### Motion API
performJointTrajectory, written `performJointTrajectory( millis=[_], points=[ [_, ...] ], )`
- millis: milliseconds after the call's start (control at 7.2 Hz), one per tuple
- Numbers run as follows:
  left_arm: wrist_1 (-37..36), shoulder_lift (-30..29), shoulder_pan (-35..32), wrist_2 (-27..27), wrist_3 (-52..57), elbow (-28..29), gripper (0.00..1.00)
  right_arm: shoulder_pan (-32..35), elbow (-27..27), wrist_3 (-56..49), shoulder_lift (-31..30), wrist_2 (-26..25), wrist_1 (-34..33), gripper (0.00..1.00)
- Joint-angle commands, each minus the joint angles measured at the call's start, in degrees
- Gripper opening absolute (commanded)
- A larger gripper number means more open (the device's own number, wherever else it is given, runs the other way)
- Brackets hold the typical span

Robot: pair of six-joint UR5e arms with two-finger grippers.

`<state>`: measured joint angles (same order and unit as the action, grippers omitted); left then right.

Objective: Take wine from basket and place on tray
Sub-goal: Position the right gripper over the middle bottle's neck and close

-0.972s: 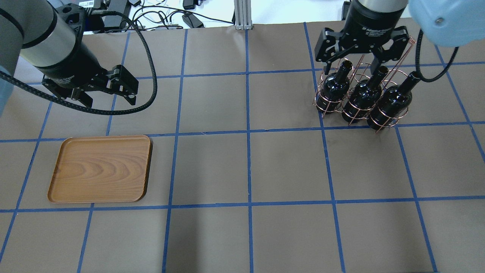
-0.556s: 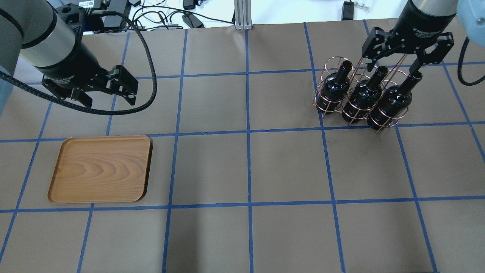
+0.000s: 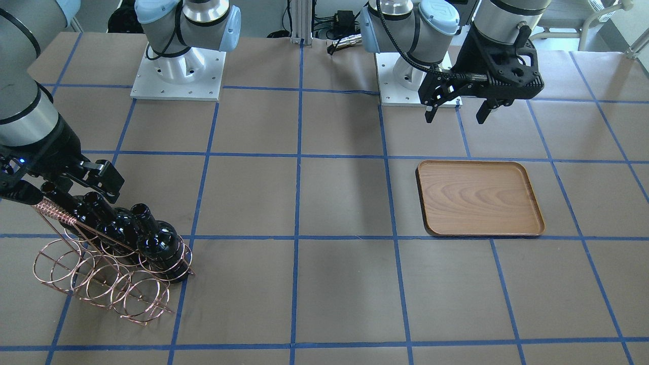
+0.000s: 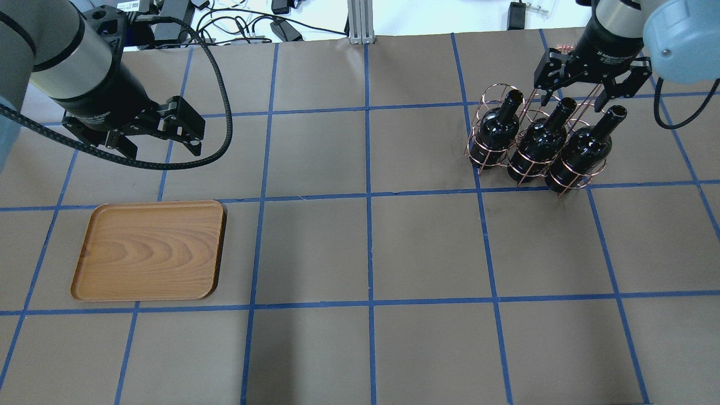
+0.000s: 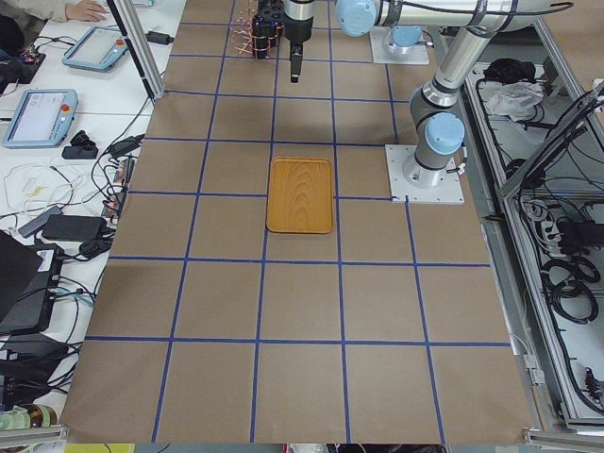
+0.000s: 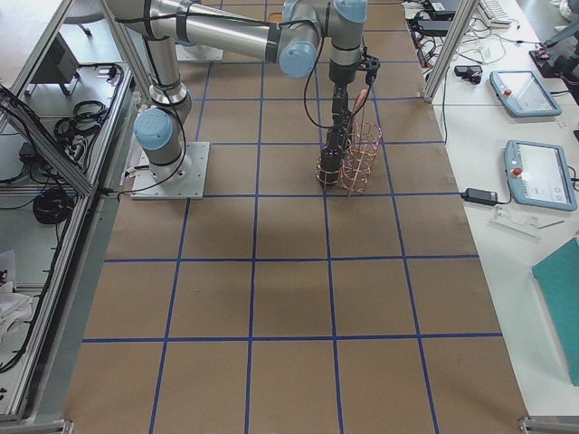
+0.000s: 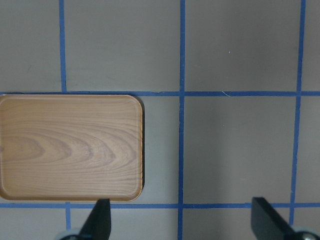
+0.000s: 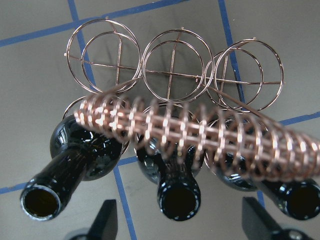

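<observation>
3 wine bottles (image 4: 540, 147) upright in copper wire basket (image 8: 200, 135) | right gripper (image 4: 572, 104) spread wide, empty, over middle bottle's mouth | left gripper (image 4: 163, 153) spread wide, empty, near wooden tray (image 4: 149, 250)

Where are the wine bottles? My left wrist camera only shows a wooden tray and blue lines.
Observer: Far across the table. Three bottles stand side by side in a copper wire basket.
Operator: Is a gripper grabbing one?
Observer: No. The right gripper hangs open above the bottle necks.
Operator: Is the basket full?
Observer: No. Behind the bottles there is a row of empty rings.
</observation>
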<state>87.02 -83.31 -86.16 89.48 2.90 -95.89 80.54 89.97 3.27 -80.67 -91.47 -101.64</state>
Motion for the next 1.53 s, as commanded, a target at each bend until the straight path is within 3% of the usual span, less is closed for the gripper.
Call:
performJointTrajectory(
  millis=[0, 417, 694, 972, 1389],
  points=[
    [0.07, 0.07, -0.06, 0.08, 0.0, 0.0, 1.0, -0.03, 0.03, -0.11, 1.13, 0.15, -0.57, 0.82],
    [-0.1, -0.01, 0.21, -0.01, 0.09, 0.0, 1.0, -0.12, 0.11, -0.19, 2.98, -0.03, -1.36, 0.71],
    [-0.19, -0.01, 0.21, -0.01, 0.0, 0.0, 1.0, -0.12, 0.11, -0.2, 3.07, -0.03, -1.36, 0.52],
    [-0.1, -0.01, 0.21, 0.08, 0.0, 0.0, 1.0, -0.12, 0.11, -0.2, 3.07, -0.03, -1.36, 0.2],
    [-0.1, -0.01, 0.29, -0.01, 0.0, 0.0, 1.0, -0.12, -2.51, -0.11, 2.45, -0.11, -0.67, 0.04]
  ],
)
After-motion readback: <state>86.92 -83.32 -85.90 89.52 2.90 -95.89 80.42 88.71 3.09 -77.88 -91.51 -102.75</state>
